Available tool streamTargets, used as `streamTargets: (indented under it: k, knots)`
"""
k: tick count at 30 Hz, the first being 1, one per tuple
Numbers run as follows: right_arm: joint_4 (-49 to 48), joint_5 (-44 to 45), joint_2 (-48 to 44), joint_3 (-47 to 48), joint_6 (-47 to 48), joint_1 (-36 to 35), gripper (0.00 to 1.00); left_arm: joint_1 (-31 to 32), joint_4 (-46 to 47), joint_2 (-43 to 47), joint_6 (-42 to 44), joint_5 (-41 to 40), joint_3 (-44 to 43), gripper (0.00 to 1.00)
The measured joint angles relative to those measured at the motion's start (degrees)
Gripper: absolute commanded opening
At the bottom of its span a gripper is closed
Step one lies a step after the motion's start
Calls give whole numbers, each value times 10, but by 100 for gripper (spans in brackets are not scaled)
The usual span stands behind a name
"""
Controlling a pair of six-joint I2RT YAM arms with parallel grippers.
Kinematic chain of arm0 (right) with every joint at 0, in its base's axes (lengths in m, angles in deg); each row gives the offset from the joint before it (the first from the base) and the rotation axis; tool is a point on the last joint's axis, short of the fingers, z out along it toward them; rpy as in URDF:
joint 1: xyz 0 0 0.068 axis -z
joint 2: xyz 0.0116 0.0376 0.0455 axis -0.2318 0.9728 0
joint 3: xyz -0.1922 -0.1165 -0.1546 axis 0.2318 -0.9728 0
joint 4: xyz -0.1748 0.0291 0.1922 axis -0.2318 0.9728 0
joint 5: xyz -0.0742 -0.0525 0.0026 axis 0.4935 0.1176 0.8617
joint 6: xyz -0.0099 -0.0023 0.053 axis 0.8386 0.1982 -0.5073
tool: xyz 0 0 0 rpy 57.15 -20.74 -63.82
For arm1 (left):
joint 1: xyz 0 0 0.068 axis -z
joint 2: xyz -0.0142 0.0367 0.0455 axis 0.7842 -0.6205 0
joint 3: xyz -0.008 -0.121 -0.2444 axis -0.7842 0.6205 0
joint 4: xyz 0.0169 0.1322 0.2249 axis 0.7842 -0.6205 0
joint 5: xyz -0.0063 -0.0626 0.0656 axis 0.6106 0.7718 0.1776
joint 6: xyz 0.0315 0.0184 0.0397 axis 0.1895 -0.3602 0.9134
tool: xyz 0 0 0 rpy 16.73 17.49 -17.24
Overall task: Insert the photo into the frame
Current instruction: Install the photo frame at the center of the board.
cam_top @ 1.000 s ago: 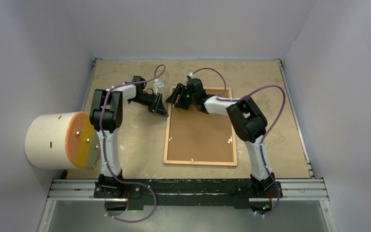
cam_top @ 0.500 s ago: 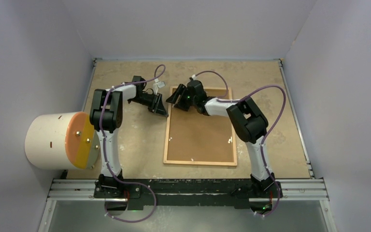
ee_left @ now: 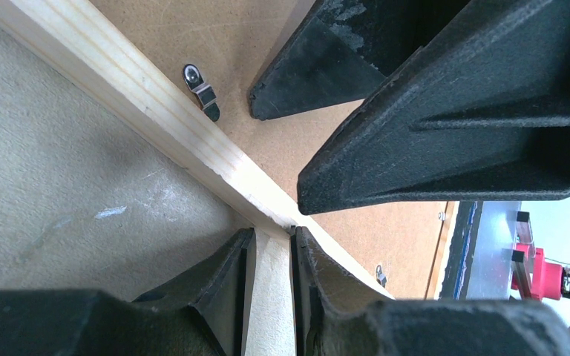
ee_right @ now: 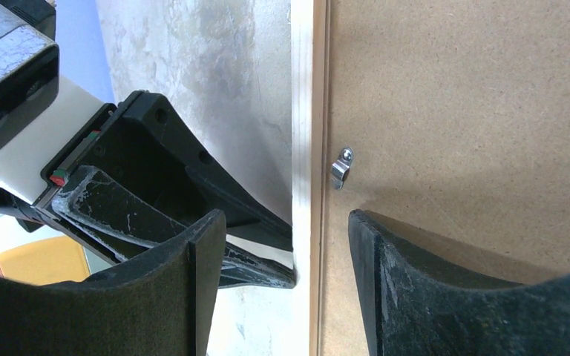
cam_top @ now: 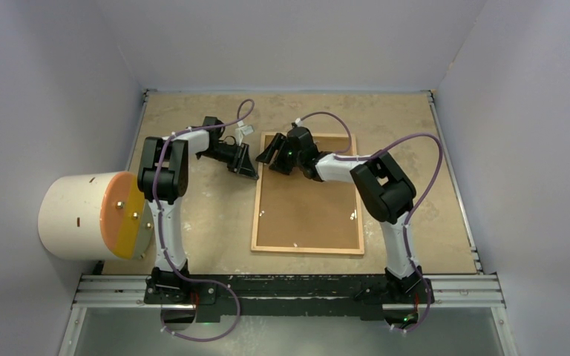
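Observation:
The frame (cam_top: 256,215) lies flat on the table with the brown backing board (cam_top: 308,211) facing up inside its light-wood moulding. The photo is not in view. My left gripper (cam_top: 253,171) is slightly open against the outer side of the frame's left moulding near the far left corner; in the left wrist view its fingertips touch the wood (ee_left: 271,245). My right gripper (cam_top: 269,153) is open and straddles the same moulding (ee_right: 304,111) just beyond, one finger (ee_right: 200,282) outside the frame and the other over the board (ee_right: 475,111). A metal clip (ee_right: 341,167) sits on the board at the edge.
A white cylinder with an orange face (cam_top: 89,215) stands at the left by the left arm. Grey walls close in the table on three sides. A metal rail (cam_top: 289,285) runs along the near edge. More clips sit along the board's edges (cam_top: 353,216).
My right gripper has shifted slightly toward me along the frame's far left corner and its elbow has swung a little to the right. The left arm and the frame have not moved.

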Motion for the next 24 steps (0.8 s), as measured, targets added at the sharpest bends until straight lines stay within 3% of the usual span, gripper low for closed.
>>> streamTargets:
  k: [24]
  knots:
    - [-21, 12, 31, 28, -45, -1, 60, 0, 2, 1, 1, 0, 3, 26]
